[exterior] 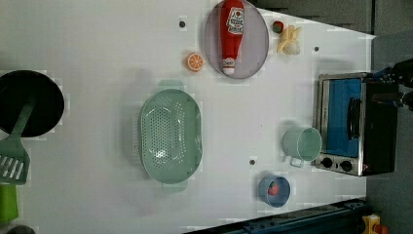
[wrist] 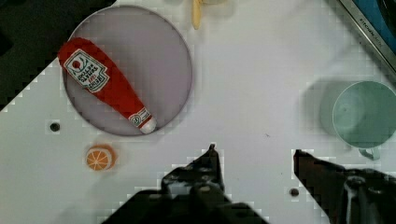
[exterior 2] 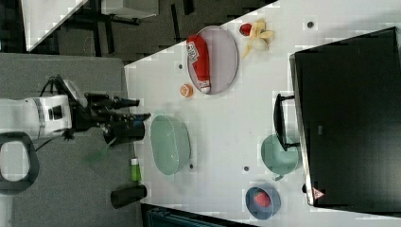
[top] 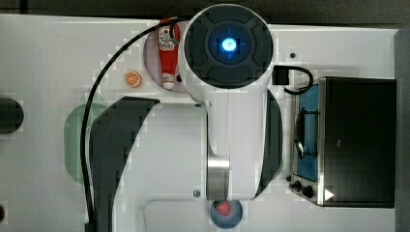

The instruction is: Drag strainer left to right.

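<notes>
The strainer (exterior: 170, 135) sits out in the middle of the white bench (exterior: 97, 44) — a pale mint-green oval of smooth plastic, wide rim, a tab handle at each end, its bottom peppered with small holes. In the left view it lies just below the orange slice (exterior: 195, 62) and well to the left of the mint-green mug (exterior: 303, 144). In the top view, a sliver of its green rim peeks out at the arm's left.

The hand (wrist: 254, 156) shows in the wrist view with its two dark fingers (wrist: 208, 168) spread well apart, bare bench between them, gripping nothing. In the right view the hand (exterior 2: 135, 109) hangs off to the right view's left of the strainer, clear of it.

Round about: a grey oval plate (exterior: 258, 44) carrying a red ketchup bottle (exterior: 231, 34), a peeled banana (exterior: 290, 41) and a strawberry beside it, a small blue bowl (exterior: 273, 191) with something red inside, and a toaster oven (exterior: 350, 124) just beyond the mug. At the left view's left edge — a black pan (exterior: 29, 103) with a green spatula (exterior: 12, 156).
</notes>
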